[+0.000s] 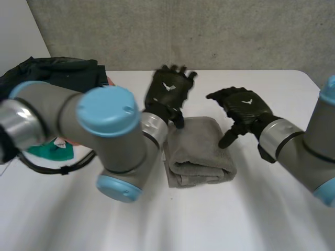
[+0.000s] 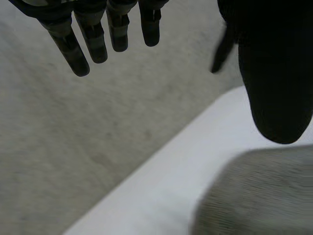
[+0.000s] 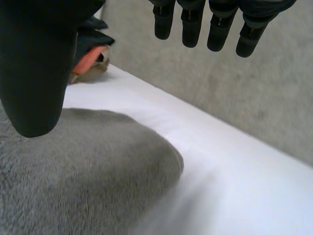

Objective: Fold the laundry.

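**White table, grey wall: two open hands above a folded towel**

A white table stands against a rough grey wall, and at its far left corner lies a pile of clothes, dark on top with orange and teal cloth showing beneath.

The left arm bends across the near side of the table and reaches toward the wall. The left hand is at the towel's far left corner, back upward. In the left wrist view its fingers are straight, spread a little and pointed out past the table edge. They hold nothing, and the thumb hangs just above the cloth; whether it touches cannot be told.

The right hand comes in from the right at the towel's far right side. It is open too — in the right wrist view its fingers are held straight and clear of the cloth, with the thumb pointing down over the towel's edge and nothing in its grasp.

The towel lies between the two hands, near the middle of the table. It is grey, plush and folded into a thick, roughly rectangular bundle — layered edges show along its near side, and its far end is rounded.
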You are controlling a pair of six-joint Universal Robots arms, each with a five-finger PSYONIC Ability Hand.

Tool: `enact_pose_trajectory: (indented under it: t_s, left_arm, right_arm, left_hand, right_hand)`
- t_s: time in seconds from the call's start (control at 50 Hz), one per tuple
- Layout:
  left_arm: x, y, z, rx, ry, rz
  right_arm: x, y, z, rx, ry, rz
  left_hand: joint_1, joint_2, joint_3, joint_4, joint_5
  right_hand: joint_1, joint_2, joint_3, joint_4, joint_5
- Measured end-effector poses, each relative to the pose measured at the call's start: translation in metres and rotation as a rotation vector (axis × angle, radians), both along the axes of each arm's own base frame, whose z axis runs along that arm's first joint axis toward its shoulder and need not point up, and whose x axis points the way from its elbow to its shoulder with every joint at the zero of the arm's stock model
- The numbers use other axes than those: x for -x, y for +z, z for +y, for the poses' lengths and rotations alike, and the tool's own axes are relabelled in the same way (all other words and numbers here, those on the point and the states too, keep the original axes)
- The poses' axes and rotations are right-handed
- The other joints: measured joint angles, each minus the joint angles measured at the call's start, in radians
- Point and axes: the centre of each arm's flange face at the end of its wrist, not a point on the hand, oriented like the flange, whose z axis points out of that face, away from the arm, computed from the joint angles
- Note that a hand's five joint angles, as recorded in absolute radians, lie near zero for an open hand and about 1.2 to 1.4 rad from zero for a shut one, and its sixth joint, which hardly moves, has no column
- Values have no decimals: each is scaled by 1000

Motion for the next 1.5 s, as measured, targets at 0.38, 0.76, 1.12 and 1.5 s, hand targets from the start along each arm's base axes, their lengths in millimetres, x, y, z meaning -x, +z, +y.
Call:
enact_pose_trajectory:
  t_s: [0.38,0.76,1.12,1.5]
  left_arm:
    - [-16,-85,7,-267,135,-315]
    - [-18,20,10,-134,-56,-120]
    - [-14,46,36,-216,-460,-30]
    - [-16,47,37,-216,-448,-29]
  right_arm:
    - [-8,-76,-25,-241,43,189]
    - [34,-41,-9,-90,-131,168]
    - [22,-81,15,-316,-48,-59]
    - [-5,-102,-6,-235,-63,-38]
  left_hand:
    - [0,0,0,0,0]
    - [0,0,0,0,0]
    - [0,0,0,0,0]
    - [0,0,0,0,0]
  right_hand:
    - [3,3,3,2,4]
    - [3,3,3,2,4]
    - [4,57,58,58,53]
    - [620,870,852,948,879]
